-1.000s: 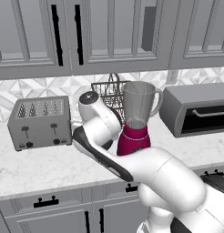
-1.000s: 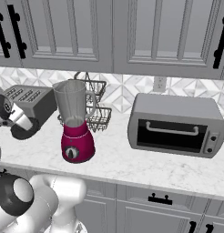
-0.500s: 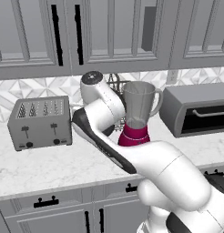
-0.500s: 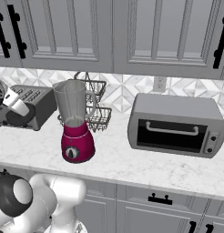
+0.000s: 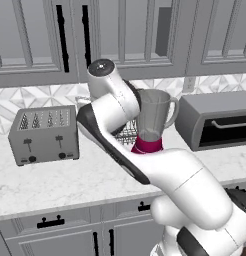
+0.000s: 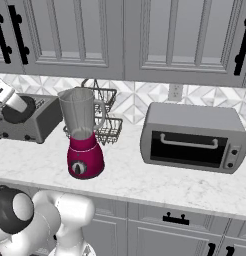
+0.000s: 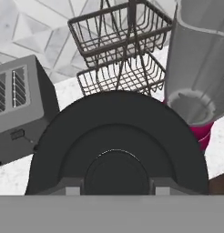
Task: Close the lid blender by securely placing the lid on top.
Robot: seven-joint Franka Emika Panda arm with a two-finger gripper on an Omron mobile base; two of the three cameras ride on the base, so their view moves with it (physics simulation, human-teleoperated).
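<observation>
Since a second ago the arm has risen: its wrist has climbed from beside the toaster to the height of the jar's rim, still to the jar's left.

Left to right along the counter (image 6: 145, 182) stand a grey toaster (image 5: 44, 135), a wire basket rack (image 6: 106, 117) against the tiled wall, the blender (image 6: 84, 134) in front of it, and a toaster oven (image 6: 194, 136) further right.

The lid (image 7: 117, 148) is off the blender. In the hand view it is a black domed disc right at the gripper (image 7: 117, 189), so close that it covers the lower middle of the picture. The fingers sit either side of its central knob, narrowly parted and apparently clamped on it. The jar's mouth is open and empty, to the lid's upper right in that view.

The lid looks light, stiff and smooth, so it could slip or tilt if pinched only lightly at one edge; a firm hold across its knob seems safest. The clear jar is tall on a small magenta base, so a sideways knock might tip it. The lid should probably come down level and centred.
</observation>
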